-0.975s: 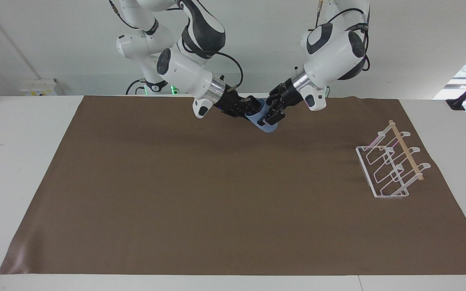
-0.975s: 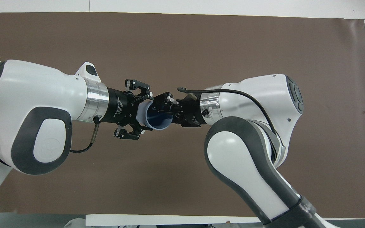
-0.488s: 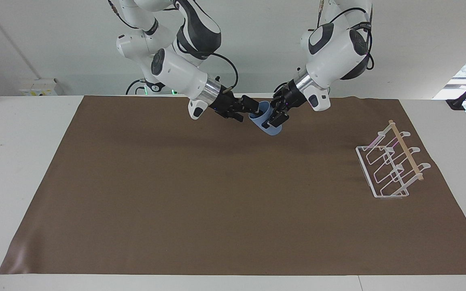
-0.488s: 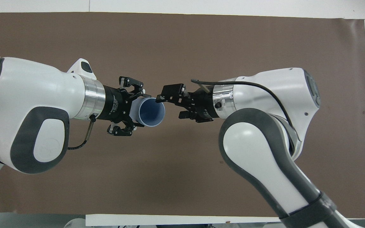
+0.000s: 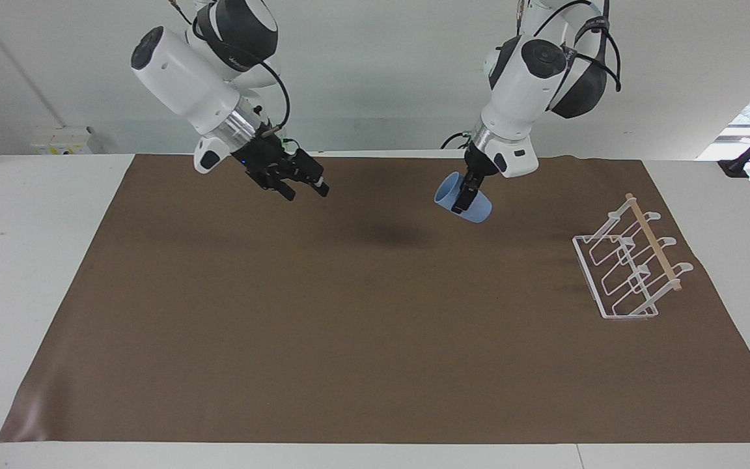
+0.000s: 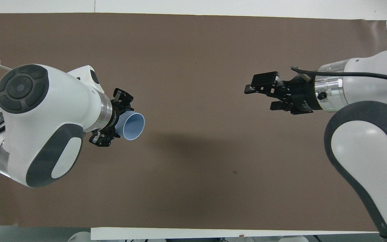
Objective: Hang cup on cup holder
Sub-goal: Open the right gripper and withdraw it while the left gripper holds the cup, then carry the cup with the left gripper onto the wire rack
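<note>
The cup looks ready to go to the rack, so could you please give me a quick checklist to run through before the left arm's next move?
1. Left gripper shut on the cup: ok, held in the air over the brown mat.
2. Right gripper off the cup: ok, jaws open, apart from it, over the mat toward the right arm's end.
3. Cup holder upright on the mat at the left arm's end: ok.
4. Prongs free of other cups: ok.
5. Nothing lying on the mat between cup and cup holder: ok.
6. Cup's mouth turned toward a prong: not ok, it points away from the rack.
</note>
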Controlling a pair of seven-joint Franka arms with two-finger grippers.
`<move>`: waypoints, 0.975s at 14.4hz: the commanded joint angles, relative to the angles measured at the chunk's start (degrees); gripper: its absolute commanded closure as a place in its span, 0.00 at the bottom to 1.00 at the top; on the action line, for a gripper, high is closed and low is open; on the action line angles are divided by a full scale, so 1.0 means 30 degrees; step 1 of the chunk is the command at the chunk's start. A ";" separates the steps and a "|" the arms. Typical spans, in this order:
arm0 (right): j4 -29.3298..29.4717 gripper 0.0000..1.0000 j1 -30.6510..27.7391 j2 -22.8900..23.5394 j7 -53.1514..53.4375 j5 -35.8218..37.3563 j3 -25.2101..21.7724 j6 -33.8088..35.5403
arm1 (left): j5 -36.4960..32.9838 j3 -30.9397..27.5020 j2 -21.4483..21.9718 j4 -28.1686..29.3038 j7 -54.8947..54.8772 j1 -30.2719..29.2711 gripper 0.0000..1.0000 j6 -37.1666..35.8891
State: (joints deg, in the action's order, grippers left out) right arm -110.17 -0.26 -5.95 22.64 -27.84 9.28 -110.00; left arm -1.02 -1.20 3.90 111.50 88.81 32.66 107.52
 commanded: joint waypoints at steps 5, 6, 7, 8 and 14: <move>0.1997 0.00 -0.4476 0.0312 -0.5957 0.7482 0.0219 0.5046 | -1.2438 -0.0070 -0.1357 -0.0193 0.1653 0.0479 1.00 -0.2437; 0.2934 0.00 -0.4569 0.0634 -0.6312 0.8507 0.0219 0.5954 | -1.4551 -0.0098 -0.1939 0.0040 0.2295 0.0480 1.00 -0.2733; 0.3755 0.00 -0.4541 0.0695 -0.6606 0.9706 0.0248 0.6805 | -1.6602 -0.0070 -0.2380 0.0187 0.2911 0.0422 1.00 -0.2910; 0.4605 0.00 -0.4541 0.0696 -0.6928 1.0762 0.0277 0.7654 | -1.8363 -0.0098 -0.2761 0.0217 0.3236 0.0276 1.00 -0.3028; 0.6430 0.00 -0.4542 0.0608 -0.9479 1.2823 0.0277 0.9945 | -2.8832 -0.0128 -0.8384 -0.0806 0.8800 -0.1304 1.00 -0.7387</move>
State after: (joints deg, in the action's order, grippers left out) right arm -92.62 -13.78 -5.20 -3.66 8.48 9.50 -82.31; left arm -81.62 -1.69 -14.94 112.23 110.87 30.27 90.36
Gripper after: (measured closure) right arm 0.000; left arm 0.181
